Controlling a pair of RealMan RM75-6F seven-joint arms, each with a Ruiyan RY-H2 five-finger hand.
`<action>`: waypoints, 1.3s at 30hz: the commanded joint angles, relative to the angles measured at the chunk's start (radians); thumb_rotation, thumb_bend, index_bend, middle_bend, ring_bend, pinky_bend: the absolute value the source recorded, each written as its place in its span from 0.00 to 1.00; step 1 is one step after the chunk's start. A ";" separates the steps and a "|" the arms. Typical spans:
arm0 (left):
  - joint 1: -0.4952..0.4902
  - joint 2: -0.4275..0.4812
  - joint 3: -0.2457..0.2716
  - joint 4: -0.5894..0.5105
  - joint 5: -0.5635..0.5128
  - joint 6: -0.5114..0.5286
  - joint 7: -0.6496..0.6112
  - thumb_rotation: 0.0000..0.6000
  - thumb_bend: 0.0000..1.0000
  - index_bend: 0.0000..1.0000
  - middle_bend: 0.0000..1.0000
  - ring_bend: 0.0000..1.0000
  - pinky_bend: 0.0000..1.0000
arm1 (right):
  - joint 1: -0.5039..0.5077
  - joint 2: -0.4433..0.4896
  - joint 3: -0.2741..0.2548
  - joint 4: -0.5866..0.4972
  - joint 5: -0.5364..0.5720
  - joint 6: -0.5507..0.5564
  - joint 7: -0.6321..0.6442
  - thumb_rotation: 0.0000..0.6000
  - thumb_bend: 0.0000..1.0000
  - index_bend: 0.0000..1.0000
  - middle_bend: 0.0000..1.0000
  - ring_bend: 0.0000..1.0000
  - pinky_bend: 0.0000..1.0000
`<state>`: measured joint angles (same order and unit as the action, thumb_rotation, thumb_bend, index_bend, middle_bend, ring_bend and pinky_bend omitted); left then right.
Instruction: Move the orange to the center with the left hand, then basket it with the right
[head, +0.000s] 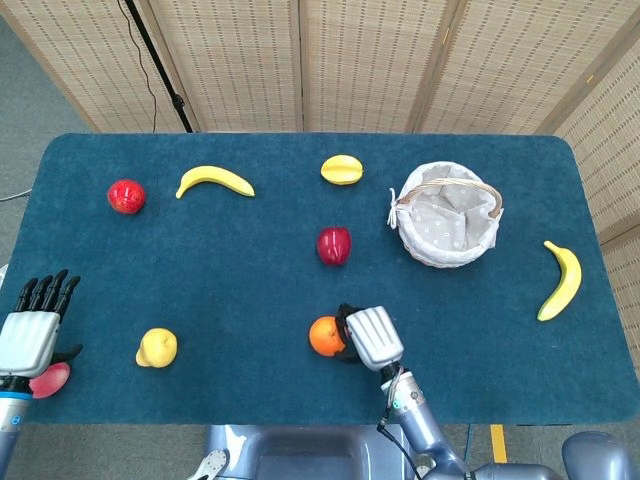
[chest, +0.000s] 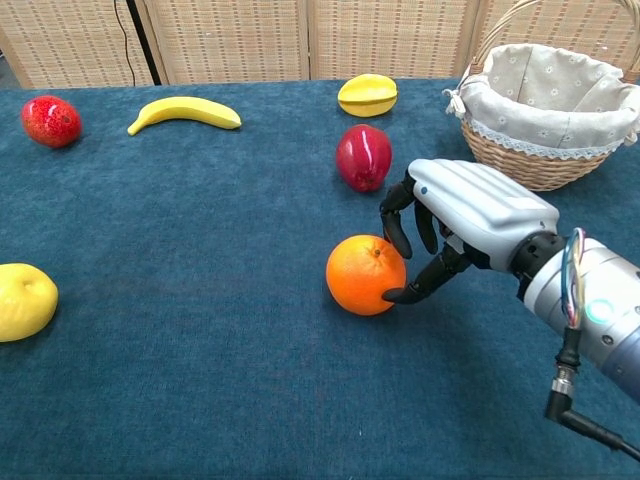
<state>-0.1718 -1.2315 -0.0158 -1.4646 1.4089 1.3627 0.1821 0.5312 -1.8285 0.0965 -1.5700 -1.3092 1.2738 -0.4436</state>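
The round orange fruit is sitting low in the middle of the frame on the dark blue cloth-covered desk, already at the centre of the desk, so the first step looks finished and the basketing step is the one in hand. The grey and black right hand is curling beside the orange on its right; in the chest view the thumb is touching the fruit's lower right side while the other fingers are arching over its upper right, not yet wrapped round it. Nothing is held: the hand is half open around the fruit, and the orange is resting on the cloth.

The left hand is waiting at the lower left edge of the head view, fingers straight and apart, holding nothing, with a small pink-red object lying just below it.

The wicker basket with pale fabric lining is standing at the upper right, well apart from the orange. A dark red apple is lying between the two, nearer the orange.

Next, I would expect the right hand to need a firm wrap round the orange, then a lift and a carry toward the upper right, clearing the apple and the basket's arched handle before letting go.
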 joint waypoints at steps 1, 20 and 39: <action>-0.001 -0.002 0.000 0.001 0.000 -0.005 0.000 1.00 0.00 0.00 0.00 0.00 0.00 | -0.011 0.011 0.009 -0.010 0.019 0.001 -0.016 1.00 0.15 0.74 0.65 0.66 0.75; -0.006 -0.014 0.002 0.013 -0.002 -0.031 0.006 1.00 0.00 0.00 0.00 0.00 0.00 | -0.072 0.131 0.097 -0.137 -0.115 0.179 0.048 1.00 0.15 0.74 0.65 0.66 0.75; -0.009 -0.018 0.003 0.019 -0.006 -0.050 0.004 1.00 0.00 0.00 0.00 0.00 0.00 | -0.076 0.229 0.291 -0.095 -0.040 0.219 0.222 1.00 0.15 0.75 0.65 0.67 0.75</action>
<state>-0.1806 -1.2494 -0.0128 -1.4461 1.4031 1.3126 0.1863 0.4517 -1.6075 0.3765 -1.6768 -1.3595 1.4980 -0.2337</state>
